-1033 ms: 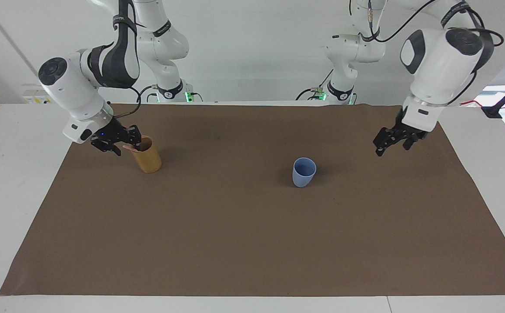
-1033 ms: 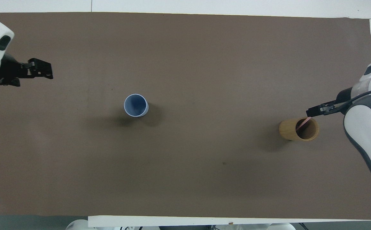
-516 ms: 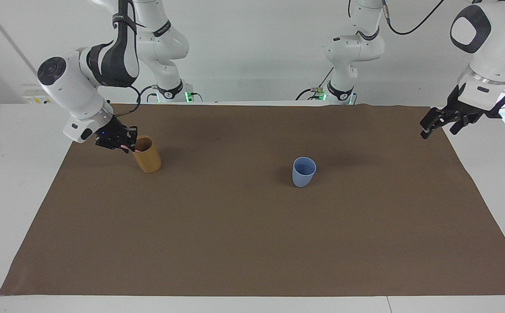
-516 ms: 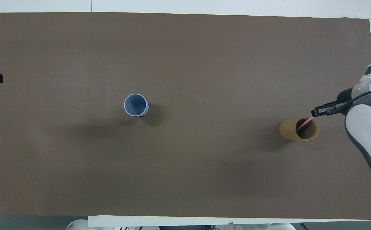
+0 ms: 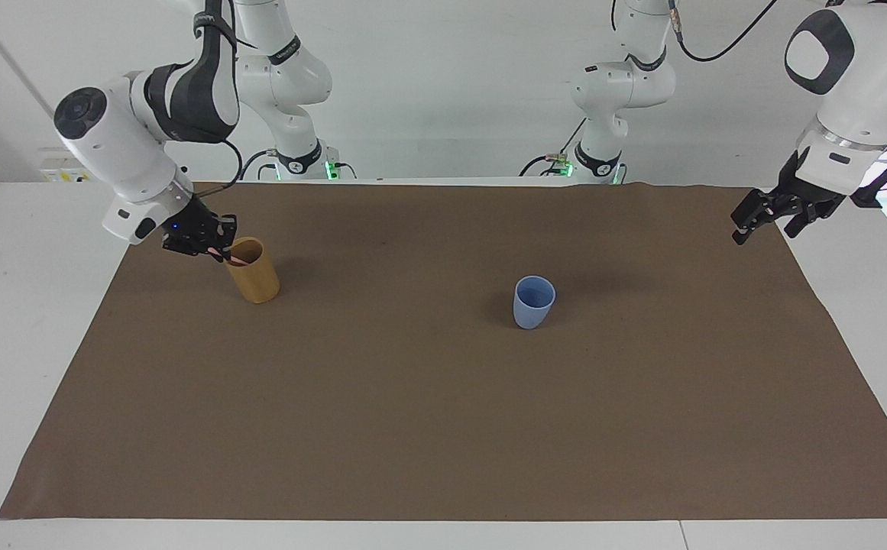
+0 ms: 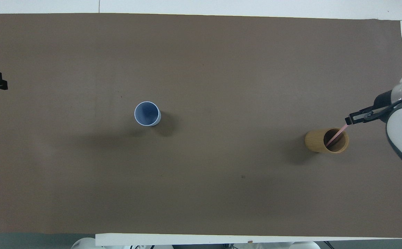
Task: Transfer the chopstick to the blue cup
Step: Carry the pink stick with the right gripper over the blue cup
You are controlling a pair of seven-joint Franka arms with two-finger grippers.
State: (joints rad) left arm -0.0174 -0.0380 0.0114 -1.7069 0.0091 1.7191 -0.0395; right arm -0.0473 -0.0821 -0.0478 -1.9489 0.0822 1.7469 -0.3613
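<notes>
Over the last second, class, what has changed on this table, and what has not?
The right gripper shut on the chopstick in the tan cup and began lifting it. The left gripper, open, swung up and away toward its own table end. The blue cup stayed put.

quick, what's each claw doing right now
Left claw: open, empty, over the mat's edge.
Right claw: shut on the chopstick in the tan cup.

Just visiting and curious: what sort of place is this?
Probably a robotics lab: two white robot arms are mounted at a table with a brown mat, and only test props stand on it, a blue cup and a tan cup.
</notes>
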